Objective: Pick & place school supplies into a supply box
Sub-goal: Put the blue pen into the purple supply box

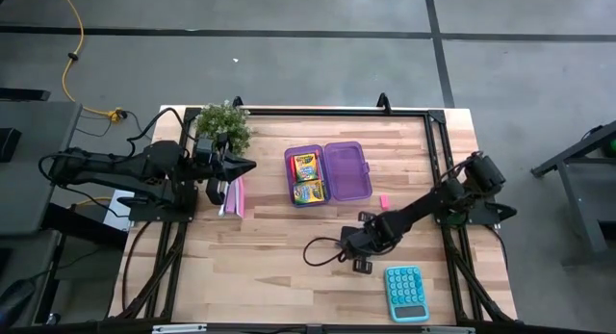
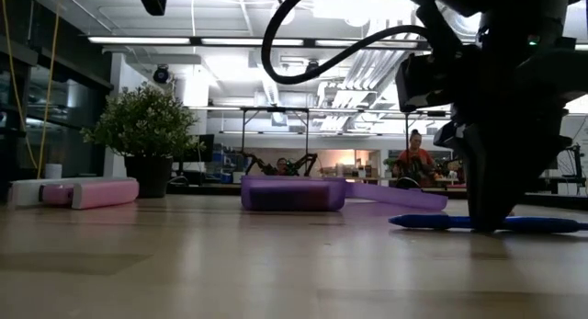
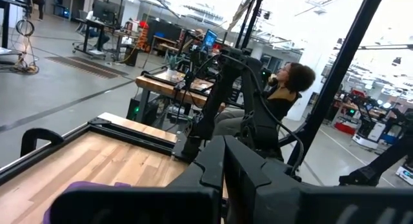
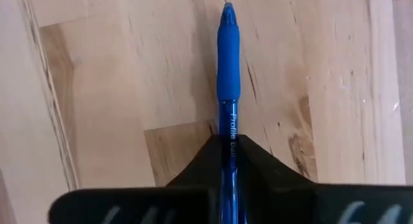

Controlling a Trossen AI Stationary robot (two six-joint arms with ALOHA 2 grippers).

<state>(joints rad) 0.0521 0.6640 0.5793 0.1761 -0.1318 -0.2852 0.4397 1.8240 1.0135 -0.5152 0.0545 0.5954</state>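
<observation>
Step in hand looks like the pick of the blue pen: table [image 1: 289, 257] is mostly bare at the front, supply box [image 1: 328, 172] sits open near the middle toward the far side, its left half already holding two crayon boxes [image 1: 306, 177], right half showing nothing inside from above. Left arm waits over the table's left side by the potted plant [image 1: 223, 124], left gripper [image 1: 234, 167] held off the wood above the pink-and-white booklet [image 1: 233, 196]; its fingers are closed. Teal calculator [image 1: 407, 293] sits front right, not ours. Right arm is stretched down to the front centre, right gripper [image 4: 226, 161] at the tabletop with fingers narrowed onto the blue pen [image 4: 228, 75]: the wrist view shows the barrel running straight between the two dark fingers, grip end and tip sticking out ahead, pen lying flat on the wood. The low view agrees, pen level on the table under the gripper, box well apart behind it. Tiny pink eraser [image 1: 383, 200] lies loose between box and right arm. Next move, my read: confirm the clamp, lift straight up without dragging, carry to the box's vacant right half and release low.
</observation>
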